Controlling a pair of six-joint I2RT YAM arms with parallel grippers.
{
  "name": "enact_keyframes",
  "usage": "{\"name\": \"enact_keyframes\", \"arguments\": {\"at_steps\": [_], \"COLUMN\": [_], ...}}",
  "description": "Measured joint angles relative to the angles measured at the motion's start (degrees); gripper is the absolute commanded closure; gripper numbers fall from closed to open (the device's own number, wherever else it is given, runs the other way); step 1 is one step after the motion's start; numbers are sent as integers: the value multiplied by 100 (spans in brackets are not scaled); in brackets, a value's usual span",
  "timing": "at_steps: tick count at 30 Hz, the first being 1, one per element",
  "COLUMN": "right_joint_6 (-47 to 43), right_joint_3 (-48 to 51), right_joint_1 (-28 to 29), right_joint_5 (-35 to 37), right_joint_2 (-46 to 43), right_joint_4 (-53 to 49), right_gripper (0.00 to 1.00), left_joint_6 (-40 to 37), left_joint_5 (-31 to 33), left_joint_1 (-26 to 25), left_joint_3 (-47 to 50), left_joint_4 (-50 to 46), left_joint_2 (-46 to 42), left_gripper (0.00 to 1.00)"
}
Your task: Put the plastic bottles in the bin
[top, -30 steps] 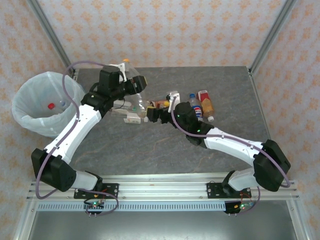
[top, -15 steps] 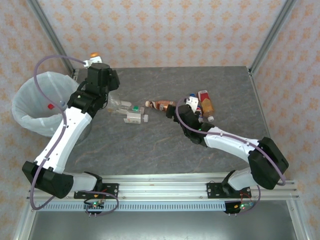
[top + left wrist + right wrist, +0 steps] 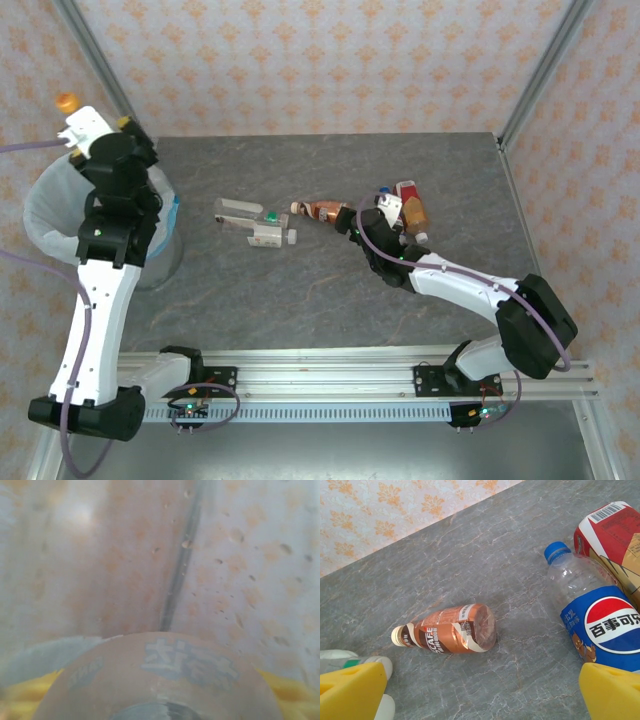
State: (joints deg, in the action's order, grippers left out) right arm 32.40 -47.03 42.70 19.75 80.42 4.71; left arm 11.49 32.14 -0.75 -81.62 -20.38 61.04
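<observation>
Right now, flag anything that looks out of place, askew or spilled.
Nothing spilled. The brown-labelled plastic bottle and the blue-capped Pepsi bottle lie toppled on the grey marbled table; the left end effector holds a clear orange-capped bottle near the white-lined round bin.

Table [image 3: 330, 290]: grey, marble-patterned top. Lying directly on it, each on its side:
- Brown-labelled bottle [image 3: 322, 210], near centre, cap pointing left.
- Green-capped clear bottle [image 3: 240, 213] and white-labelled bottle [image 3: 268, 237], just beside each other, left of centre.
- Pepsi bottle [image 3: 600, 625] and red-labelled bottle [image 3: 615, 535], side by side, to the right.
</observation>
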Motion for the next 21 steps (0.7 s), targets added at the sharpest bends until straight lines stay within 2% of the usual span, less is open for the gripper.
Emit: {"name": "enact_keyframes", "arguments": {"at_steps": [6, 12, 15, 21], "right_joint_6": [61, 59, 57, 39], "right_joint_3": [96, 96, 96, 98], "right_joint_1": [-33, -66, -74, -96], "right_joint_5": [-2, 0, 0, -26], "right_joint_2": [0, 0, 0, 0], "right_joint_4": [-2, 0, 2, 17], "right_gripper": [1, 1, 1, 1], "left_joint_6": [118, 855, 1296, 1934], "left_joint_5": [109, -92, -435, -979], "left_joint_1": [627, 1408, 1676, 1764], "left_joint_3": [-2, 190, 232, 238], "left_joint_4": [37, -256, -549, -1040], "left_joint_2": [201, 380, 496, 809], "left_gripper": [29, 27, 23, 4]}}
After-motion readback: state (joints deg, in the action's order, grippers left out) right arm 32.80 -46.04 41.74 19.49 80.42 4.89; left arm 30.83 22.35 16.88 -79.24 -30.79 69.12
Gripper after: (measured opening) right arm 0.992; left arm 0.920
